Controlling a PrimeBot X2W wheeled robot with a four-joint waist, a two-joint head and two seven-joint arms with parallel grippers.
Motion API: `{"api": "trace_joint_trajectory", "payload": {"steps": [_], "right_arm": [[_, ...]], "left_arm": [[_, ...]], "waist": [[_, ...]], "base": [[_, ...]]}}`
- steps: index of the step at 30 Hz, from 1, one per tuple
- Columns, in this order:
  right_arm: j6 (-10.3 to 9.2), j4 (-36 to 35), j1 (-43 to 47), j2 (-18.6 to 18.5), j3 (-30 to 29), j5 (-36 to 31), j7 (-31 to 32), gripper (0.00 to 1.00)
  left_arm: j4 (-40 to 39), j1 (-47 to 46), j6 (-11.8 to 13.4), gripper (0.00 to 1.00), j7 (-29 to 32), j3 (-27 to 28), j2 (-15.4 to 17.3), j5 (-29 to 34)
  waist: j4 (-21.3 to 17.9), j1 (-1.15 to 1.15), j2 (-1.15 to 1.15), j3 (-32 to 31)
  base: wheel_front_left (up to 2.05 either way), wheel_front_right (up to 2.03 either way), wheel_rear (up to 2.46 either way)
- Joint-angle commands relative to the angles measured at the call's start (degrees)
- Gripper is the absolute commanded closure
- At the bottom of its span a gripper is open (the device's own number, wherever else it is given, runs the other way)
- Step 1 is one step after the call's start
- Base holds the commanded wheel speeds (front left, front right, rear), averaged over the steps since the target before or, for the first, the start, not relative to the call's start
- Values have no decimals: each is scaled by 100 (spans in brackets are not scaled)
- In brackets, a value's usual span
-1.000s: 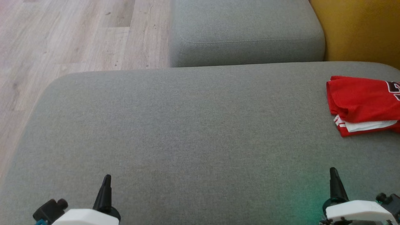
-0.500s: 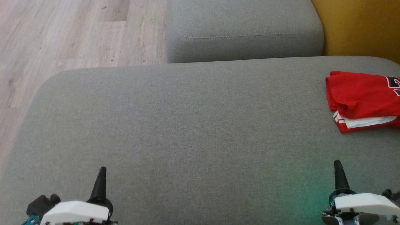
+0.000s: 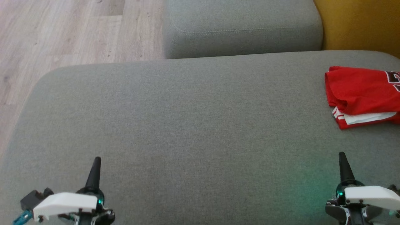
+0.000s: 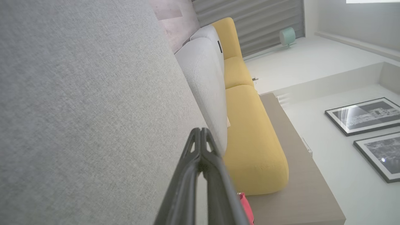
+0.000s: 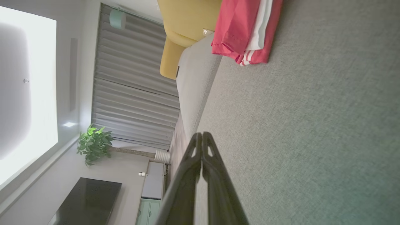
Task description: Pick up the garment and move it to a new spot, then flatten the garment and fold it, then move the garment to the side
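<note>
Grey fabric seat cushion (image 3: 187, 131): broad, smooth upholstery with rounded far corners. One item lies directly on it: a red garment (image 3: 359, 90) with white striped trim, folded in layers, resting flat near the far right corner and cut off by the picture's right side.

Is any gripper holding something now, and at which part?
Nothing is held. The left gripper and right gripper are shut and empty over the grey cushion; the red garment lies apart, far right.
</note>
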Motion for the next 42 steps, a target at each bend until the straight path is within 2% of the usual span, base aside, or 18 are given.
{"api": "trace_joint_trajectory", "payload": {"steps": [1,30,42], "right_arm": [[31,-232,-371,-56,57,203,84,100],[40,-336,-773,-59,-219,1965,555,100],[40,-337,-778,-54,-229,1979,565,100]], "left_arm": [[-148,-424,-62,100,75,236,81,-207],[32,-953,-286,100,560,674,61,-2107],[35,-962,-289,100,591,710,38,-2101]], "waist": [[-9,0,0,17],[-125,0,0,259],[-126,0,0,261]], "base": [[0,0,0],[0,0,0],[0,0,0]]}}
